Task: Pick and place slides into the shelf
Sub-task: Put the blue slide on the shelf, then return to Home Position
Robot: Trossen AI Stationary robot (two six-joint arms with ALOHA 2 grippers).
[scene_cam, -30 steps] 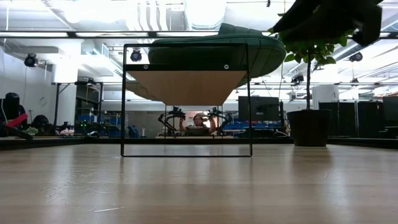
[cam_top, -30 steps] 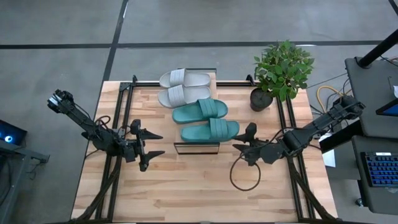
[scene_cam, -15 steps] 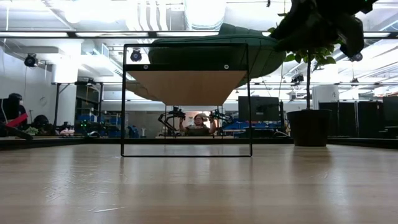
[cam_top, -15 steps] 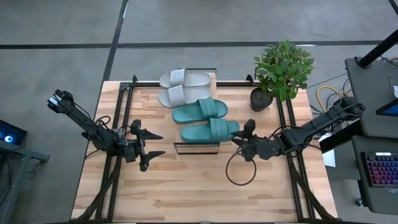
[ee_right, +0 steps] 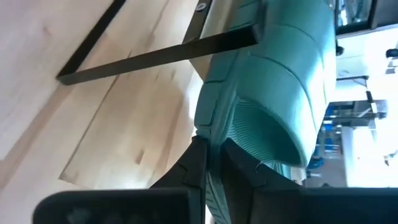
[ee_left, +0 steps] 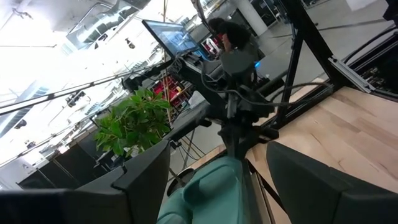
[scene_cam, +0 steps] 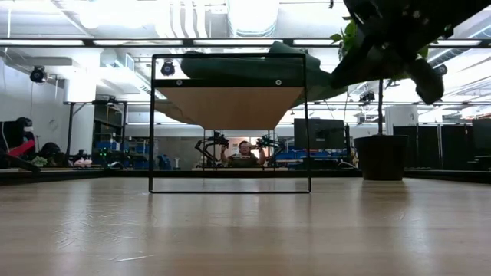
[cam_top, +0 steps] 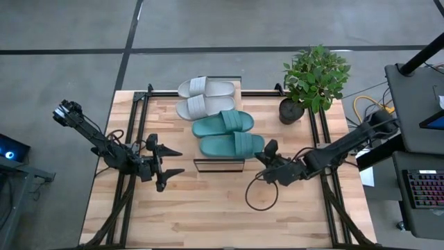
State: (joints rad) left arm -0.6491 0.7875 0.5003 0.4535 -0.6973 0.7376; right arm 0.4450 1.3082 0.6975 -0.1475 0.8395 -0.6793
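The shelf (cam_top: 218, 165) runs from the table's far edge toward its middle, and all the slides lie sole-down on its plank top. Two pale grey-white slides (cam_top: 205, 89) lie at the far end. One teal slide (cam_top: 223, 123) lies behind the nearest teal slide (cam_top: 232, 145). My right gripper (cam_top: 267, 154) is at that nearest slide's right end, shut on it. My left gripper (cam_top: 173, 161) stands open to the left of the shelf's near end, touching nothing. My right gripper pinches the rim of the nearest teal slide's sole (ee_right: 208, 121) between its two fingers (ee_right: 196, 163), at the slide's right end beside the strap (ee_right: 292, 74). The fingers come roughly level from the table's right side. The slide still lies on the shelf top.
A potted plant (cam_top: 313, 80) stands at the table's far right, close behind my right arm. A dark cable loop (cam_top: 262, 198) hangs below my right wrist over the table. Dark rails (cam_top: 132, 139) run along both table sides. A person (scene_cam: 244, 149) sits far behind the table.
My right gripper has moved toward the table's left, up to the nearest teal slide's right end, and has shut on its rim. The slide has shifted slightly toward the left on the shelf top.
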